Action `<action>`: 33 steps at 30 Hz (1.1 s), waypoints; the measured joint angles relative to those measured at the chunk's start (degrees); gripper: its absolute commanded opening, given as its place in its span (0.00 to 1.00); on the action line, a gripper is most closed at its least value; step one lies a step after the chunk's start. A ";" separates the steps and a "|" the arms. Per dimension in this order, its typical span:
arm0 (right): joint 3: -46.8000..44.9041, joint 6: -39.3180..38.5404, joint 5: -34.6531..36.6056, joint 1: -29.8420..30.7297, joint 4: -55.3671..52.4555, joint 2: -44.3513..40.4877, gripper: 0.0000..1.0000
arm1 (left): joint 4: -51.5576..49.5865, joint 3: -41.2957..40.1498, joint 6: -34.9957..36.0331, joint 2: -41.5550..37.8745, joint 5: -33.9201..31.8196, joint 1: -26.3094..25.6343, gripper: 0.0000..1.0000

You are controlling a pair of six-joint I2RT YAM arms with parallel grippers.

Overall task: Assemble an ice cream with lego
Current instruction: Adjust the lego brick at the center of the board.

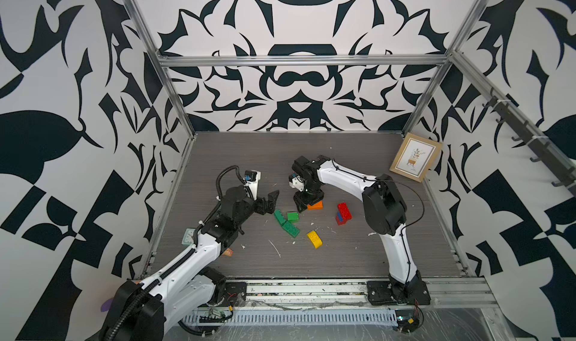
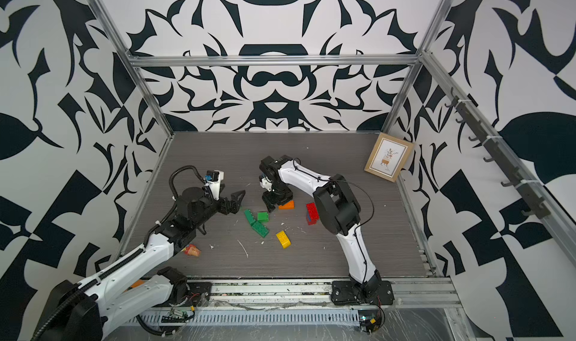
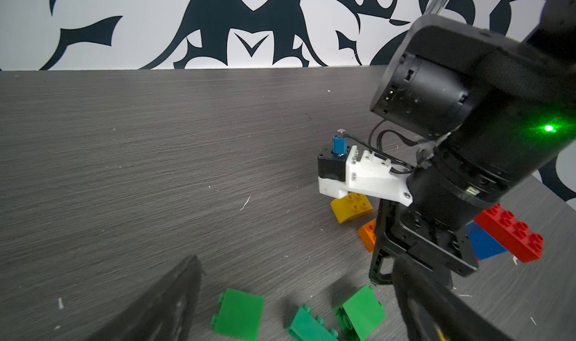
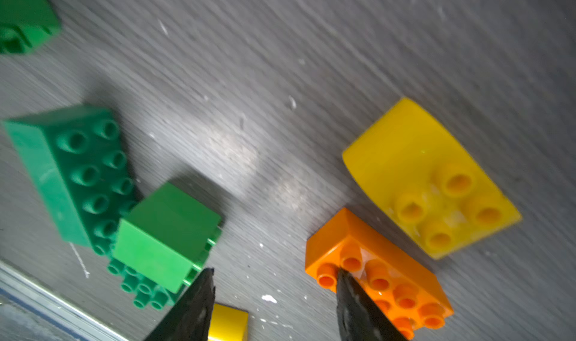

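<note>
Brick count on the grey wood-grain tabletop: I see three green studded plastic bricks bunched together at centre, two long and dark, one short and lighter. There are two yellow dome-topped plastic bricks. One lies alone on the near side of the greens. The second yellow dome is hidden under the right wrist in both top views but shows in both wrist views, just beside the one flat orange studded brick. One red studded brick sits stacked on one blue brick, off to the right of the orange; whether another red lies beneath I cannot tell. The right gripper points down at the orange brick, jaws partly apart with bare table between them; one fingertip overlaps the studs at the brick's end, nothing gripped. The left gripper hovers just left of the green bunch, jaws spread as wide as they go, empty. One wooden picture frame leans on the right wall.
</note>
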 measured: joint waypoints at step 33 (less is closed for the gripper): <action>-13.42 2.45 -0.68 -3.19 9.57 -8.15 0.62 | 0.00 -0.07 0.13 0.31 -0.39 0.02 0.99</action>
